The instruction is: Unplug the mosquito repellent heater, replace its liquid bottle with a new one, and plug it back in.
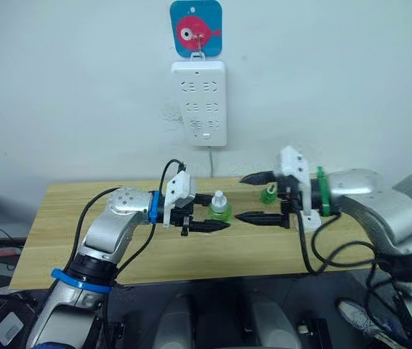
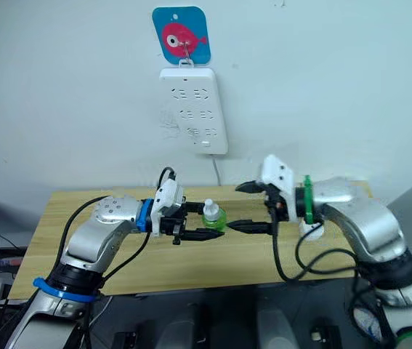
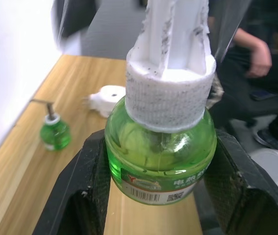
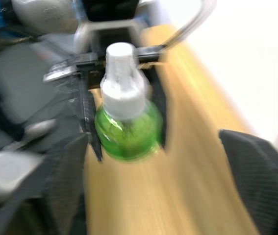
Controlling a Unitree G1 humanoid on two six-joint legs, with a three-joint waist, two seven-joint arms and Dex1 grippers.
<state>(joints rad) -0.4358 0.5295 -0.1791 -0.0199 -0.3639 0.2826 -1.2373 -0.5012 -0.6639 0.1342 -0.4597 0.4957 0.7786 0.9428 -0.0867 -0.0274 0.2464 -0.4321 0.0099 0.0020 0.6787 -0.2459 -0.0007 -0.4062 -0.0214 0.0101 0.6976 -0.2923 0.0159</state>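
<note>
The new one (image 3: 159, 147), pale green with a white top, is clamped upright between the left gripper (image 1: 204, 214) fingers above the table (image 1: 67, 218). The right gripper (image 1: 260, 196) is spread wide, empty, facing it. Its liquid bottle (image 3: 55, 134) stands on the table; the white item beside it is probably the mosquito repellent heater (image 3: 105, 99).
</note>
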